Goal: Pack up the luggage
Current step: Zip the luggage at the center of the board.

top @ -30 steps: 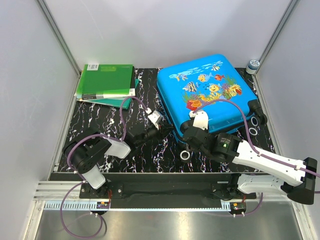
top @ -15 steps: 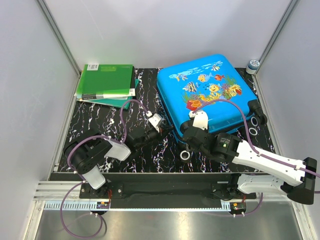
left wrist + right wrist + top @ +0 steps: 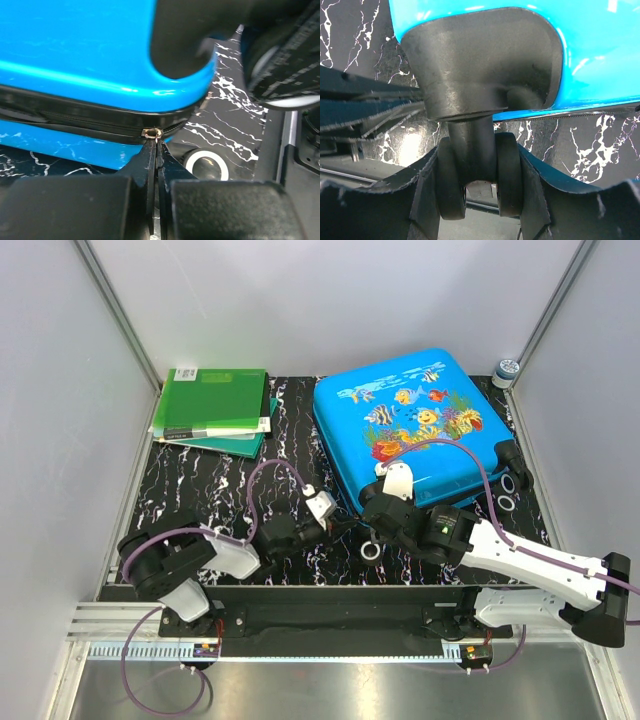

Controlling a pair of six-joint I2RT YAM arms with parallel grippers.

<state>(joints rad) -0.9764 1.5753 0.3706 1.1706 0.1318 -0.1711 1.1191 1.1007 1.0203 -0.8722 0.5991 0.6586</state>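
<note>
Luggage position: the luggage (image 3: 405,420) lay shut, printed shell up, on the right half of the table (image 3: 200,490), beyond both my bases.
Left gripper: my left gripper (image 3: 156,155) was pinched fully closed right under the brass ring of the zipper pull (image 3: 152,133). The tab was hidden between the pads; I judged it held.
Right gripper: my right gripper (image 3: 472,200) stood partly open, its fingers clamped on either side of a wheel (image 3: 470,170) at the case's near corner.
Key relation: the zipper seam (image 3: 75,117) ran crosswise ahead of my left fingertips. The pull sat at their tips, just left of the rounded corner in the left wrist view.
Nearer arm: left for the zipper. The right, I judged, was bracing.
Next move (judgement): drag along the seam, not away from the shell. I could not tell which direction.
</note>
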